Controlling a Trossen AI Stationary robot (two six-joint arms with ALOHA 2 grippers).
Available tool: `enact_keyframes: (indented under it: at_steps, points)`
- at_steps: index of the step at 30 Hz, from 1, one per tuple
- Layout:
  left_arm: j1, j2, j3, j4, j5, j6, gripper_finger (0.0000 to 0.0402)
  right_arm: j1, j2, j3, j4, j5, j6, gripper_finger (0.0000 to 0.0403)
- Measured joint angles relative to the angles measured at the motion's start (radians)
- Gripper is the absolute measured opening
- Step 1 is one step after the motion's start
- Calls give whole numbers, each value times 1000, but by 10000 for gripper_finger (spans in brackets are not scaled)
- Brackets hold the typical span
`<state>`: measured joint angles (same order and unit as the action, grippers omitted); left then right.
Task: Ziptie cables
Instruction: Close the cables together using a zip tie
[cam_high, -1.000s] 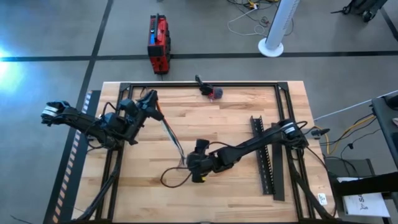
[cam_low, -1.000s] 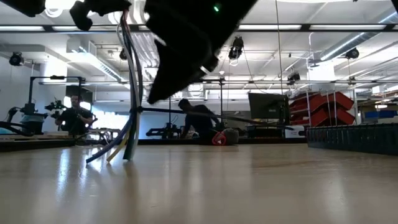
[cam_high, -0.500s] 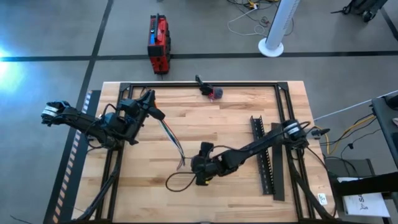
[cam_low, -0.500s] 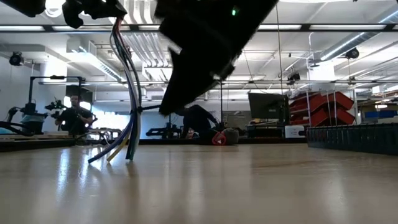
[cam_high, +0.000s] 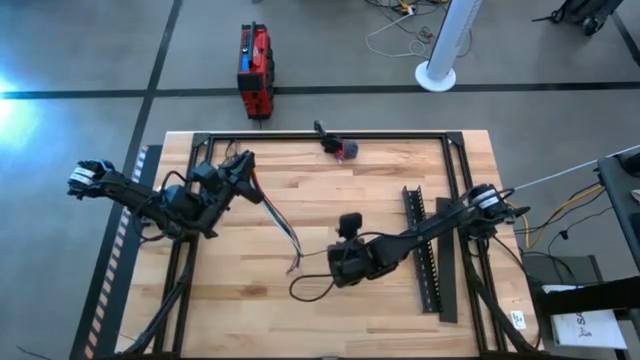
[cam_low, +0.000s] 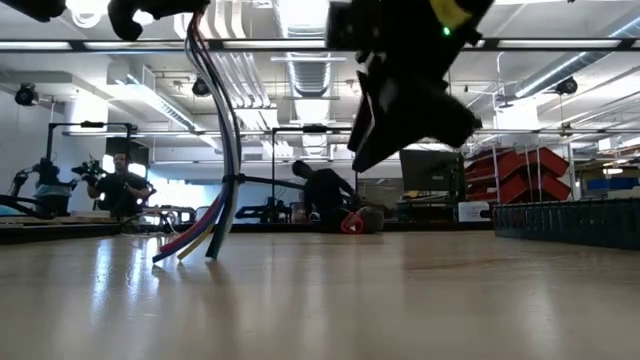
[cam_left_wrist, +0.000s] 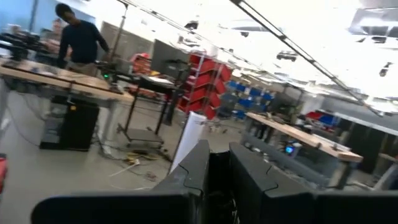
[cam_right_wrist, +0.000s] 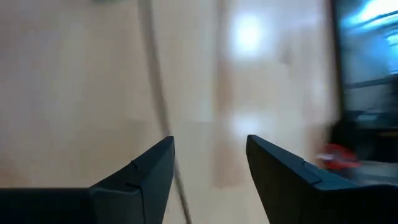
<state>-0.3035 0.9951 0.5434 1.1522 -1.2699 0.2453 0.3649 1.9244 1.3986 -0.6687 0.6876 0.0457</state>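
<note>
The cables (cam_high: 275, 222), a bundle of coloured wires, run from my left gripper (cam_high: 247, 166) down and rightward to the tabletop; in the low view the cables (cam_low: 228, 130) hang slanting. The left gripper (cam_left_wrist: 219, 169) is raised above the table's left part and shut on the cables. My right gripper (cam_high: 337, 277) hovers low over the table's middle, right of the cable ends, its fingers open (cam_right_wrist: 210, 149). A thin black zip tie (cam_high: 308, 292) is around the cables near their lower ends, its tail stretching toward the right gripper. My left gripper holds the bundle near its upper end (cam_high: 253, 178), coming roughly level from the table's left; the gripper's own body hides the place of contact. The cables hang below it in a slack curve, their free ends (cam_low: 188, 250) on the table. My right gripper has the zip tie (cam_right_wrist: 155, 93) running past the inner edge of one finger (cam_right_wrist: 163, 163); I cannot tell whether they touch.
A long black toothed rail (cam_high: 424, 250) lies along the table's right side. A small grey and red object (cam_high: 345, 150) sits at the far edge. A red case (cam_high: 254, 70) stands on the floor beyond. People (cam_low: 120, 188) work at benches behind the table.
My right gripper has gone toward the table's right edge, away from the cable ends, and has rolled. The zip tie has stayed around the cables. The cables stay hanging from my left gripper with their ends down.
</note>
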Motion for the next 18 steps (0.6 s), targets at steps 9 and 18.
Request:
enact_keyframes:
  at_steps: [9, 18]
  points:
    - [-78, 0, 0, -1, 1, -4, 29, -70, -3, -158, 402, -12, -249, 180]
    - [-122, -5, 0, 0, -1, 16, 29, -114, 69, -256, 873, -435, -188, 148]
